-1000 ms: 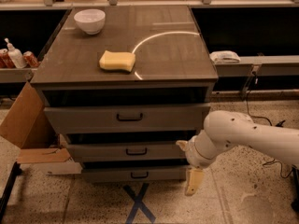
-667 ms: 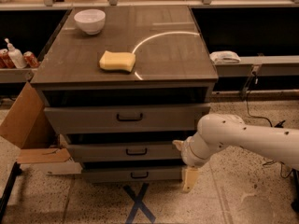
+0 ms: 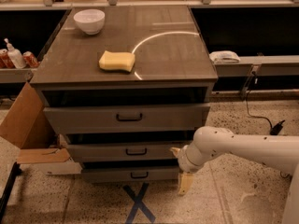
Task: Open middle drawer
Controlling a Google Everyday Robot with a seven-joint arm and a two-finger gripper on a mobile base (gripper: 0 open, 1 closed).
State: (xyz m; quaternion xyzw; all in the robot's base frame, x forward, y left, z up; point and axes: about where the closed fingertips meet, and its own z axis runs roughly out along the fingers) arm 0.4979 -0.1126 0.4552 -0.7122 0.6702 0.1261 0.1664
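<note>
The middle drawer (image 3: 100, 152) sits in the front of the table (image 3: 177, 55), in the slot between the taller top drawer (image 3: 84, 119) and the slim bottom drawer (image 3: 105, 174). Its flat grey-brown front faces the camera and the open floor. Its long axis runs level, left to right across the table's front. The small black bar handle (image 3: 136, 151) at the middle of the front lies along that same line. A dark strip of shadow shows above the front.

The end effector (image 3: 181, 169) is at the right end of the middle drawer, just off its right edge and slightly lower, near the level of the bottom drawer. From the end effector, the drawer stretches away to the left, and its handle is well to the left and a little higher. The white arm (image 3: 243, 146) reaches in from the right of the drawer. The end effector is fully open, and nothing shows in its hold. It is apart from the handle.

Above the middle drawer, on the table's top, lie a yellow sponge (image 3: 117, 61) and, further back and left, a white bowl (image 3: 89, 21). Left of the drawer leans a cardboard box (image 3: 21, 122). Below it, a blue cross of tape (image 3: 138, 204) marks the floor.
</note>
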